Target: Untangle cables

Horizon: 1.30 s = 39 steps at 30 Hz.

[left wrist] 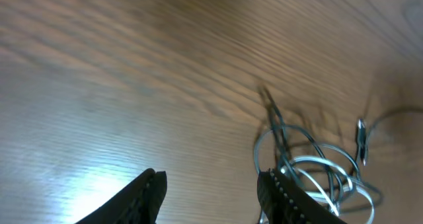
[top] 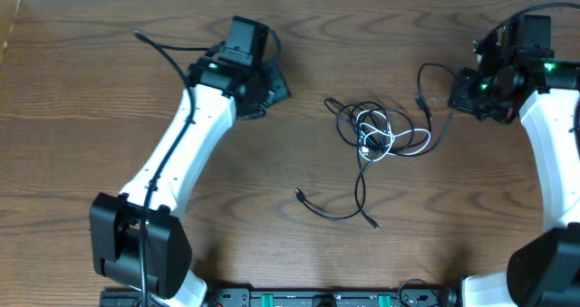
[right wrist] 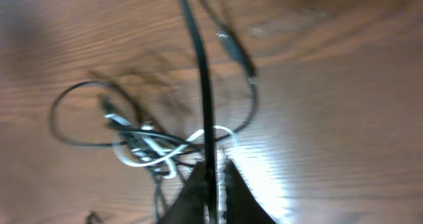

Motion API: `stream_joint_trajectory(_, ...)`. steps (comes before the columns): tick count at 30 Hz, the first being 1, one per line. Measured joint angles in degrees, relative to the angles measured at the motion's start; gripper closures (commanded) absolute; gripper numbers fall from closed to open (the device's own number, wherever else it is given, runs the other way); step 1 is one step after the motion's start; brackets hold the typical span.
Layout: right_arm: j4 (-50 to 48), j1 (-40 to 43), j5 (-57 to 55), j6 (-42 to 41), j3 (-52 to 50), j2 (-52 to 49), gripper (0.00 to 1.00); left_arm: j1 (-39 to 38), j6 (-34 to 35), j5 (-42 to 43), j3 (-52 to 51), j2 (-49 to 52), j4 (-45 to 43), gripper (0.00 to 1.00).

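Two cables knotted mid-table, one claw released and one clamped.

Overhead: the white cable point(top: 385, 139) lies coiled on the table point(top: 91, 90) with the black cable point(top: 344, 215) looped through it. Two black tails trail from the white cable toward the arm bases. The left gripper point(top: 272, 91) is well to the left of the white cable, and the right gripper point(top: 462, 94) is to its right, with a black strand reaching it.
Left wrist: the claw is released and empty, and the white cable point(left wrist: 317, 163) is just to the right of the fingers.
Right wrist: the claw is pinched on the black cable point(right wrist: 198, 65), and the white cable point(right wrist: 142, 159) is just to its left.
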State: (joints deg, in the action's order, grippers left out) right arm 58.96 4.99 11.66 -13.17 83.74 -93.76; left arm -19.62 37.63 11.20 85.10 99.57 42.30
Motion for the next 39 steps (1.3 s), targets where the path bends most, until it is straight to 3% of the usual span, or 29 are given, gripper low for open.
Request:
stream_joint_trajectory(2, 0.39, 0.52, -1.55, -0.26, 0.00, -1.22, 0.44, -1.53, -0.42, 0.13, 0.00, 0.00, -1.36, 0.50)
stream_joint_trajectory(3, 0.68, 0.68, -2.05, -0.28, 0.00, -1.90, 0.39, -2.25, -0.61, 0.28, 0.00, 0.00, -2.01, 0.50)
stream_joint_trajectory(18, 0.02, 0.70, 3.89, 4.28, 0.00, -5.33, 0.32, -11.82, -6.21, 0.50, 0.00, 2.27, -8.83, 0.50)
stream_joint_trajectory(25, 0.31, 0.74, 4.52, 5.11, 0.00, -5.33, 0.21, -14.25, -8.13, 3.56, 0.00, 7.23, -14.95, 0.49)
stream_joint_trajectory(30, 1.75, 2.16, 0.90, 4.17, 0.00, -5.33, 0.17, -15.17, -9.01, 5.46, 0.00, 9.88, -17.94, 0.49)
stream_joint_trajectory(31, 2.08, 3.04, -0.22, 3.69, 0.00, -5.33, 0.12, -15.43, -9.20, 5.64, 0.00, 10.51, -18.56, 0.49)
stream_joint_trajectory(39, 4.90, 12.57, -9.57, -0.90, 0.00, -5.33, 0.04, -18.91, -10.71, 6.34, 0.00, 14.67, -23.28, 0.43)
